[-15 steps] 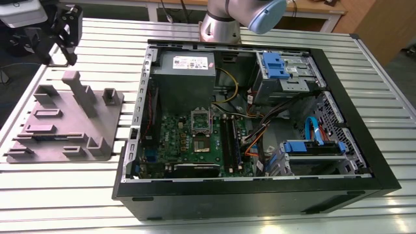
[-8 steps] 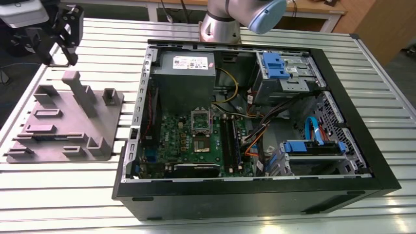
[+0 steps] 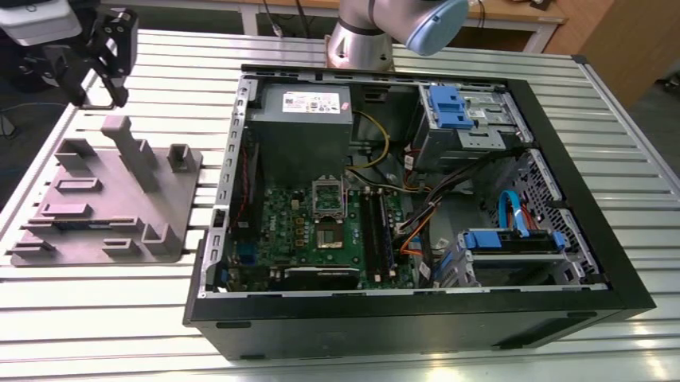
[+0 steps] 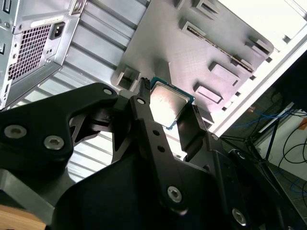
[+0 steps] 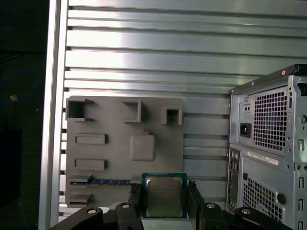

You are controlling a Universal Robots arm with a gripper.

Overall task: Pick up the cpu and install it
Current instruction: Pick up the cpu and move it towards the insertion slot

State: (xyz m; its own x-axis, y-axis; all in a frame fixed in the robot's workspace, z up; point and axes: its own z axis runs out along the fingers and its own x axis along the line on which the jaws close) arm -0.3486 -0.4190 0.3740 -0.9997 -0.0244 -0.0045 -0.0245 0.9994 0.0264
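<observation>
- Judged as done: the pick-up. Cpu [image 5: 164, 195] off the grey fixture plate [image 5: 110, 139] and up in the air, with the plate well below it in both wrist views.
- Left to do, by the same judgement: the whole install. Not yet brought to the open computer case [image 3: 425, 314].
- In the exterior view, hand [image 3: 104, 57] high over the desk [image 3: 107, 318], above the far end of the plate. To the exterior view's left of the case and well apart from the motherboard [image 3: 318, 231].
- Socket [image 3: 325, 235] near the middle of the motherboard apparently without a chip, its metal frame seemingly flipped up. Too small to say more.
- Hand closed on the cpu: two black fingers [image 4: 144, 110] pressed against two opposite edges of the chip, one on each side. Silvery metal top plainly visible between them in both wrist views.
- Opening of the hand only as wide as the chip itself. Nothing else touched.
- In the first wrist view, chip square to the fingers, no tilt to be seen. Grip seemingly centred and firm enough for carrying, though not possible to confirm from these views.
</observation>
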